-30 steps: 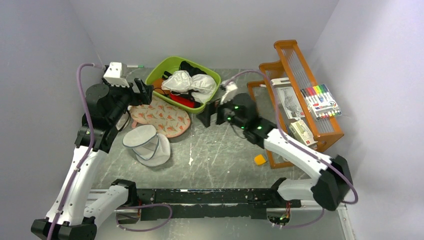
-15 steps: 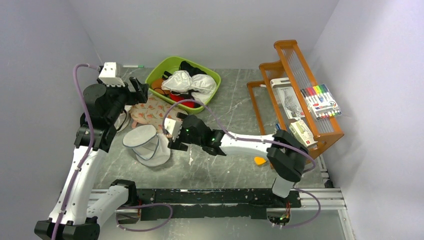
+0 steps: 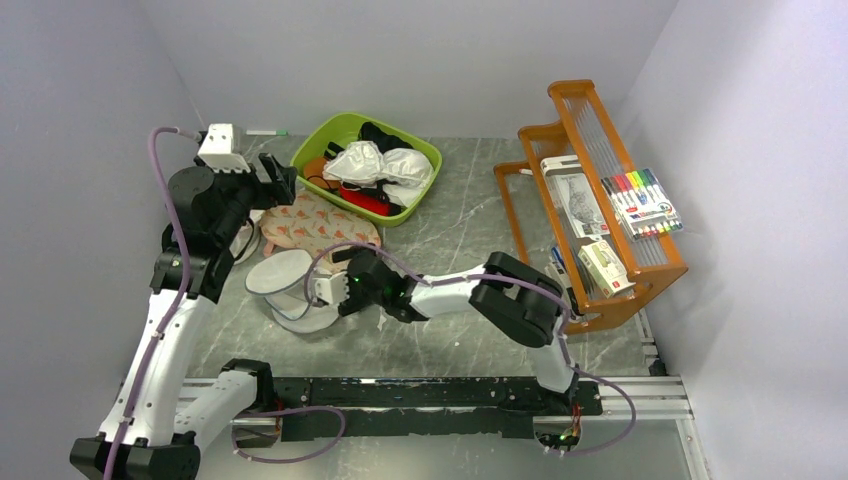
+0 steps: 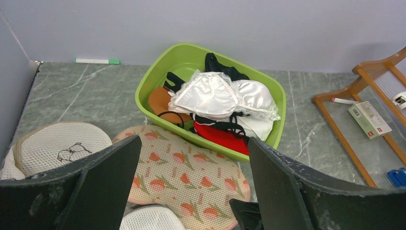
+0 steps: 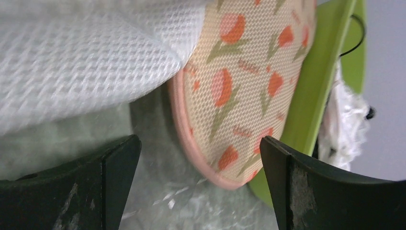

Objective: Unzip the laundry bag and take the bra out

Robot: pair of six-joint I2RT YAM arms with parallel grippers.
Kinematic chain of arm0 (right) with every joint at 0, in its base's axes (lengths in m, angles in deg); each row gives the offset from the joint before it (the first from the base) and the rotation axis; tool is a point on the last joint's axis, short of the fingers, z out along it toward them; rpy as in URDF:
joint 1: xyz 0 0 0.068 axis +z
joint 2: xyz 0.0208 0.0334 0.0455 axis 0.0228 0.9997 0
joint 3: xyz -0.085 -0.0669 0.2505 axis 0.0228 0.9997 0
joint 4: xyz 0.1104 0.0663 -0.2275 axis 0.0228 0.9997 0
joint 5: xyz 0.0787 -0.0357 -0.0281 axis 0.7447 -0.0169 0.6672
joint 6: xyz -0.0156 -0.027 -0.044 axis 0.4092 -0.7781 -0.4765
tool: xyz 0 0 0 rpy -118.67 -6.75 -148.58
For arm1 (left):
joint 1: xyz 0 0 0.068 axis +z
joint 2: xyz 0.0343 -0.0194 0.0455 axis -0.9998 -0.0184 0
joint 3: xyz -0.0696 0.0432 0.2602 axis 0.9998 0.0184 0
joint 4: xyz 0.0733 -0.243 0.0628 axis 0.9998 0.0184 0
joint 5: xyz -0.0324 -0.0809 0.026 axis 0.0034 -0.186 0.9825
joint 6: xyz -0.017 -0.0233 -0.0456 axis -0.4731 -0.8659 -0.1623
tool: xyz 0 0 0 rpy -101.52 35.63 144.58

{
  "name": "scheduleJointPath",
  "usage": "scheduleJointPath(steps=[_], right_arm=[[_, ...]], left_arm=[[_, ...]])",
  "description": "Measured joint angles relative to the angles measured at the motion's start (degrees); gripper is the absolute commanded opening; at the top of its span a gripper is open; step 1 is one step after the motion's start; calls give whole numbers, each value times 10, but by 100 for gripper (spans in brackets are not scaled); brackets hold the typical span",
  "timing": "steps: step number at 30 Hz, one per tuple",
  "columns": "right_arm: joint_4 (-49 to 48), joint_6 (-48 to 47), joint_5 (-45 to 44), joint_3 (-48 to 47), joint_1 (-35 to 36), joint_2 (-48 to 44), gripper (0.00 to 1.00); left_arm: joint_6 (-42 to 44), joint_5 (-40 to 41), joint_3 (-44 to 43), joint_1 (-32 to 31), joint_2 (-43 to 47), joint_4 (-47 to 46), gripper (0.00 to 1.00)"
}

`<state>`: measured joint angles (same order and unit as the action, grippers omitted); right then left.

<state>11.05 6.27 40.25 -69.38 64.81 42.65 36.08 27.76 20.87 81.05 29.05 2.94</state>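
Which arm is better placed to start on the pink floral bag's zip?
Right, probably. The right gripper is open and low at the near rim of the laundry bag, framing it. The left gripper, also open, hovers higher by the far end.

Laundry bag (image 4: 186,177): left end hidden behind a finger (image 4: 95,187) of the left gripper (image 4: 194,140), near edge lost at frame bottom. Right wrist view: white mesh bag (image 5: 81,57) overlaps it, top crops it. Zip unreadable. Black garment (image 4: 218,64) mostly buried under white bras (image 4: 225,96).

Green tub (image 3: 318,136) of white bras (image 3: 385,165), white mesh bag (image 3: 280,272), orange rack (image 3: 531,133)
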Motion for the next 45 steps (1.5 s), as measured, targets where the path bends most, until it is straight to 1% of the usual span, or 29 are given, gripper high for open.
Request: scheduleJointPath(steps=[2, 3, 5, 7, 9, 10, 11, 14, 16, 17, 20, 25, 33, 37, 40, 45], right_arm=[[-37, -23, -13, -7, 3, 21, 96], [-52, -31, -17, -12, 3, 31, 92], [-85, -50, -30, -27, 4, 56, 78], [-103, -64, -41, -39, 4, 75, 58], [-105, -70, -50, -48, 4, 89, 43], [-104, -69, -52, -50, 4, 93, 39], [-101, -66, -54, -49, 5, 95, 32], [-103, -40, -57, -37, 5, 88, 15], [-94, -5, -54, -21, 5, 68, 9], [-88, 8, -52, -17, 5, 58, 4], [-64, 76, -32, 14, 5, -1, 0], [-44, 176, 3, 75, 5, -100, 0], [13, 353, 115, 146, -7, -232, 0], [31, 456, 198, 178, -42, -302, 0], [30, 549, 269, 222, -89, -362, 0], [29, 670, 366, 280, -165, -417, 0]], left_arm=[[0, 0, 2, 0, -5, -2, 94], [0, 0, 3, 0, -8, -2, 94], [0, 0, 6, 0, -14, -3, 94], [0, 1, 10, 0, -16, -3, 94], [0, 3, 13, 0, -16, -3, 94], [0, 4, 14, 1, -16, -3, 94], [0, 4, 14, 1, -16, -4, 94], [0, 4, 14, 1, -16, -4, 94], [0, 4, 15, 2, -17, -4, 94], [0, 4, 15, 2, -17, -4, 94], [-1, 2, 15, 5, -22, -5, 94], [-3, -16, 15, 10, -21, -8, 94], [-7, -34, 15, 12, -12, -10, 94], [-9, -45, 15, 14, -11, -10, 94], [-11, -53, 15, 14, -11, -11, 94], [-15, -76, 15, 14, -9, -13, 94]])
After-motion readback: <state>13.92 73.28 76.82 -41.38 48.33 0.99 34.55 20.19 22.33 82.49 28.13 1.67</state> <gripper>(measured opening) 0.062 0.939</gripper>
